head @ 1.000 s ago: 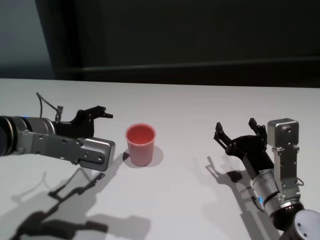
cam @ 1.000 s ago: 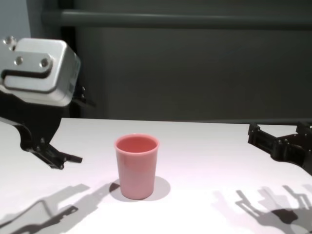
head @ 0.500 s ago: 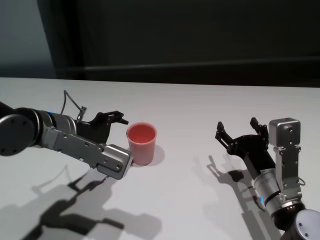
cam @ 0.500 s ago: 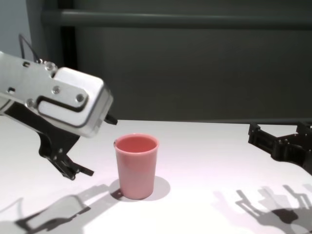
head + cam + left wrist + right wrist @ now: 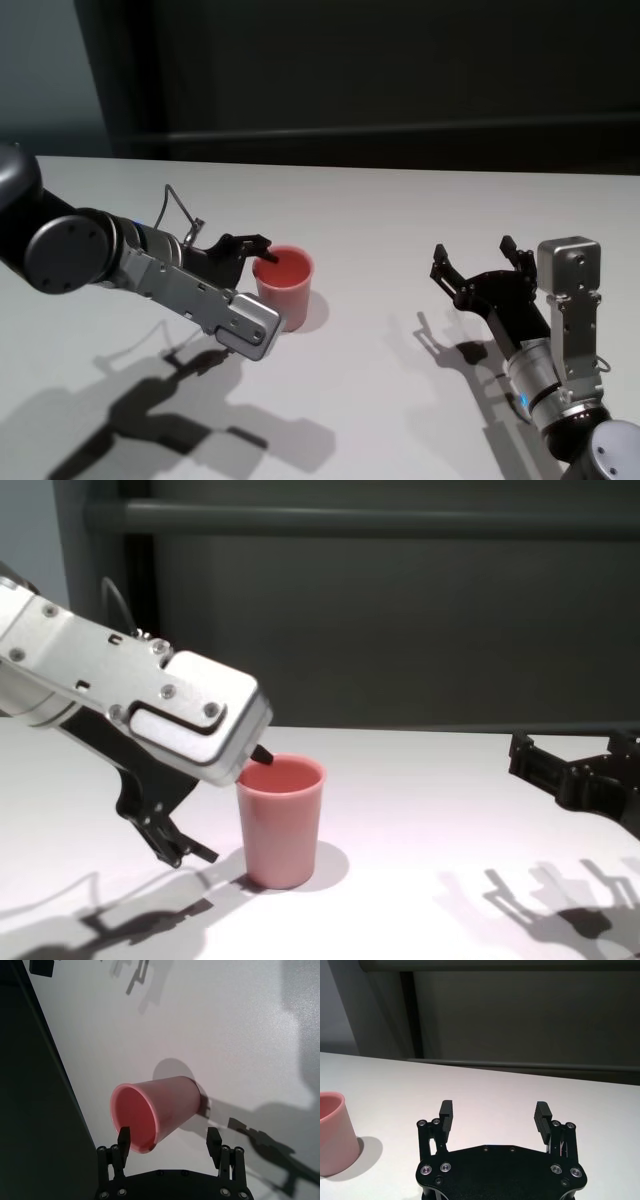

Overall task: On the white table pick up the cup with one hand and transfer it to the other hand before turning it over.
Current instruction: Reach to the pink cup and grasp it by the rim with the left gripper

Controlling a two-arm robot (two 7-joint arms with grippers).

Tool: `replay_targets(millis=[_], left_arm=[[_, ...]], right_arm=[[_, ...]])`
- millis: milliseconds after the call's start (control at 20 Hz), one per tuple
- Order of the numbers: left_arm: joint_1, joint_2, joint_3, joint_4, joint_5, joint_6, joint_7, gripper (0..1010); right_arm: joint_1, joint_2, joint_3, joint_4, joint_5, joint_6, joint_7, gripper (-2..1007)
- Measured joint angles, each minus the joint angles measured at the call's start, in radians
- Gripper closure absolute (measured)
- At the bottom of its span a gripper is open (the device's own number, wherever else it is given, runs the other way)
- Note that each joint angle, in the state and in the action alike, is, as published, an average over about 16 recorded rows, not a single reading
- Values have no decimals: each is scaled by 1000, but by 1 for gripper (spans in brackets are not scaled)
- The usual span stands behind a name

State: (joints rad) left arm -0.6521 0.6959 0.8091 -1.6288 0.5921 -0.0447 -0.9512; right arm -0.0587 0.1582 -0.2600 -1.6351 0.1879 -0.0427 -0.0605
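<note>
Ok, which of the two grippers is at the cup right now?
The left gripper, open, with fingers just short of the pink cup. The right gripper sits open, well off to the cup's right.

The head camera looks down and forward from high above the glossy pink plastic cup (image 5: pixel 284 287). The chest camera sees this cup (image 5: pixel 281 820) low, from the side, quite near. Each wrist camera looks along its own jaws; both also catch the cup (image 5: pixel 155 1112) on the matte white bench (image 5: pixel 380 1085).
</note>
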Motion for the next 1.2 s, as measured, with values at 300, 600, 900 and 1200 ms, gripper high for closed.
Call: replay_targets(millis=[300,600,900,1200], left_arm=[[-39,-32,35,44,1,-14,-28,9],[-66,-55,63,73,1,-18,-47,9],[-88,-75,88,99,-3,-22,-60,37],[-101,-88,110,121,-10,-29,-62,133]], right_arm=[[0,0,0,0,0,0,0,5],[0,0,0,0,0,0,0,5],[0,0,0,0,0,0,0,5],[0,0,0,0,0,0,0,5]])
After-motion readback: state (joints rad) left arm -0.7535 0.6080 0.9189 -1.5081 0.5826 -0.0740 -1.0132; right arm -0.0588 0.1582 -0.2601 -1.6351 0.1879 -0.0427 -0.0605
